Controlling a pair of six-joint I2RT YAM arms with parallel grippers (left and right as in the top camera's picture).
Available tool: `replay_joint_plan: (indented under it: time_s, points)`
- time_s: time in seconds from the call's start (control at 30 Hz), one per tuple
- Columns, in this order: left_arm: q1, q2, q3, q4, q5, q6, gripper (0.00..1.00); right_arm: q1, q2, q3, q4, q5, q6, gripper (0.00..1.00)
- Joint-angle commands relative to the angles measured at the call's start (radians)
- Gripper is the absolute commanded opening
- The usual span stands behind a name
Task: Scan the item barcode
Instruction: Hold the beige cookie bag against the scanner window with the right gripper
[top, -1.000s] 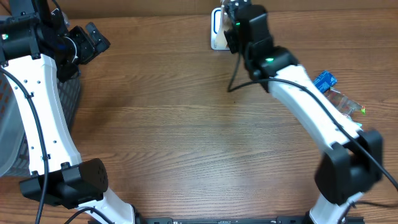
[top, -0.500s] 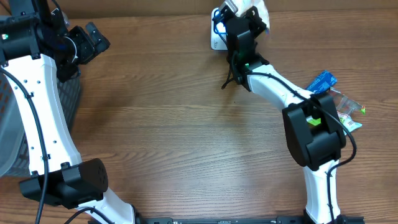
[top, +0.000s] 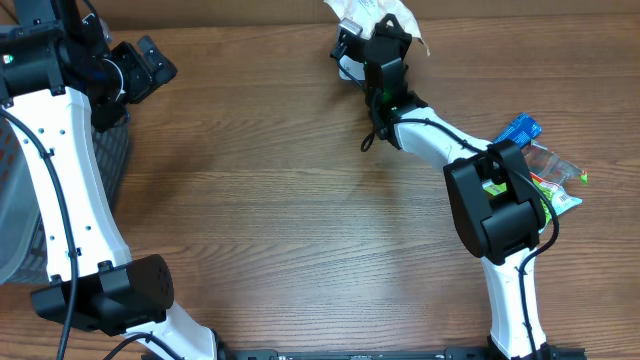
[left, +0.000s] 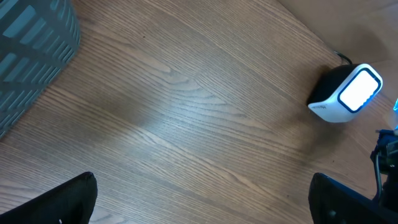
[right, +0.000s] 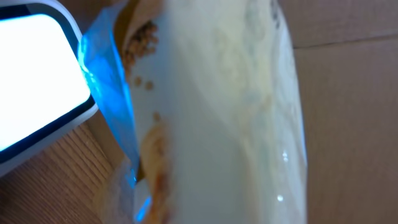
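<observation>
Packet (right: 217, 112) swung up beside scanner (left: 346, 94), print unreadable.

Right claw (top: 378, 30): closed on a pale packet (top: 398, 14), at the far edge of the desk (top: 280, 220).
Scanner (top: 343, 67): just beside this claw, partly hidden.
Left claw (top: 152, 66): open wide, grey basket (top: 112, 150) beside it.
Other packets (top: 540, 160): well apart from the right claw.

Grey basket (left: 31, 31), blue packet (top: 521, 129)
</observation>
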Motion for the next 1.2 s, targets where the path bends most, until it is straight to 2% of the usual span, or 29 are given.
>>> replay_joint_plan:
  time_s: [0.0,0.1,0.3,1.17]
  points:
    - [-0.006,-0.003,0.019,0.001,0.008,-0.014,1.0,-0.033,0.003,0.01,0.012,-0.031,-0.02,0.04]
    - [-0.006,-0.003,0.019,0.001,0.008,-0.014,1.0,-0.055,0.003,0.01,0.008,-0.031,-0.02,0.04]
    - [-0.006,-0.003,0.019,0.001,0.008,-0.014,1.0,-0.077,0.003,0.01,-0.122,-0.057,-0.019,0.04]
    - [-0.006,-0.003,0.019,0.001,0.008,-0.014,1.0,-0.05,0.014,0.01,-0.121,-0.054,-0.019,0.04]
